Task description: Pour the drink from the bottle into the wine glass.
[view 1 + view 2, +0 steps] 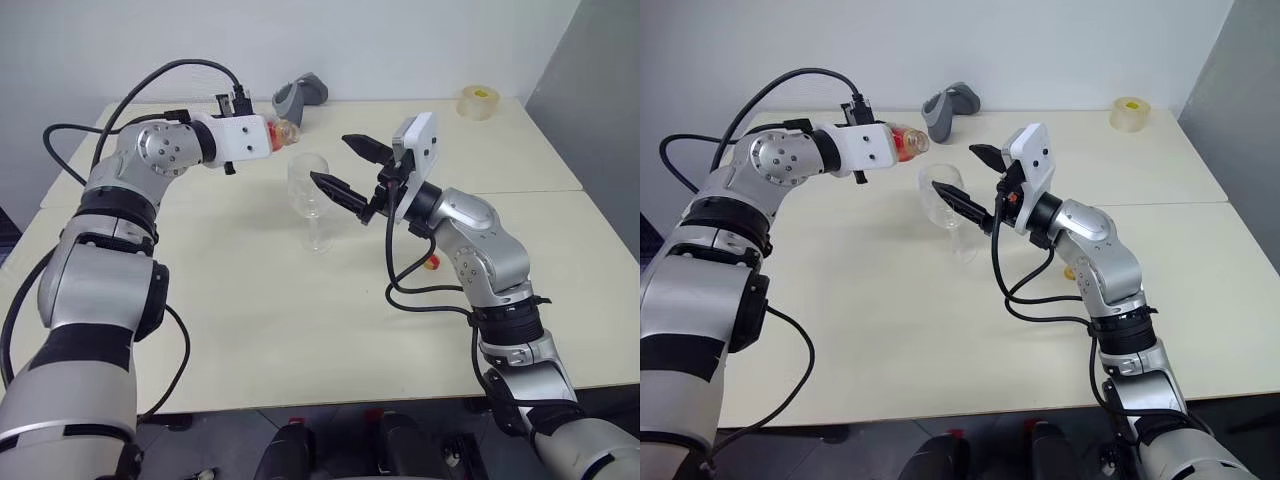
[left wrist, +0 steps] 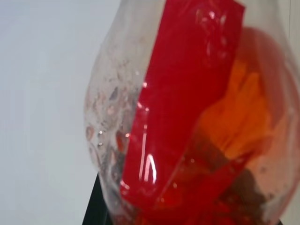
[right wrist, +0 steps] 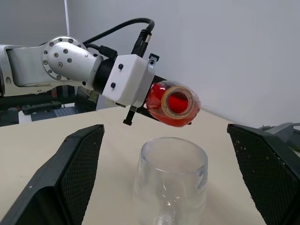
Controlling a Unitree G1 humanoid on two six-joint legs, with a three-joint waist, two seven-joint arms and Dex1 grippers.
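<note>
One bottle [image 3: 172, 104] tilts above one wine glass [image 3: 171, 177].

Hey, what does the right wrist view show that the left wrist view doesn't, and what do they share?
Right wrist view alone: the wine glass standing upright between the open fingers of the right hand, with no drink in it, and the left hand tipping the bottle's uncapped mouth toward it. Left wrist view alone: a close look through the clear wall at the red label and droplets inside. Both share the bottle with the red-orange drink in it.
</note>
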